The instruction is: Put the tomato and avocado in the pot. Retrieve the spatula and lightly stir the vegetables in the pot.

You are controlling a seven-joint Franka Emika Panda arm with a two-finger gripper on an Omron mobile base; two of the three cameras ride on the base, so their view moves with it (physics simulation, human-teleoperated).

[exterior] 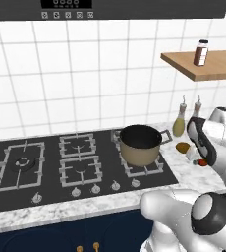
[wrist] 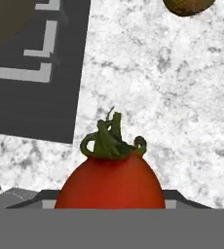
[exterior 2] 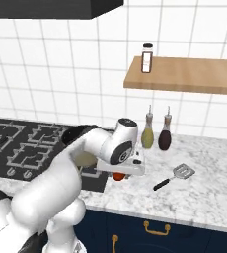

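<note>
The tomato (wrist: 111, 180), red with a green stem, is held up above the marble counter right of the stove, and my gripper (wrist: 111, 200) is shut on it, a dark finger against each side. From the base cameras only a red sliver of the tomato (exterior 2: 118, 176) (exterior: 202, 162) peeks out under the hand (exterior 2: 128, 165). The avocado (exterior: 183, 147) (wrist: 187, 6) lies on the counter just beyond, between the tomato and the bottles. The beige pot (exterior: 140, 145) stands empty on the right rear burner, left of the hand. The spatula (exterior 2: 173, 177) lies on the counter further right.
Two bottles (exterior 2: 147, 133) (exterior 2: 165, 136) stand against the tiled wall behind the avocado. A wooden shelf (exterior 2: 194, 74) with a spice jar (exterior 2: 146, 58) hangs above the counter. The black stove (exterior: 46, 167) stretches to the left.
</note>
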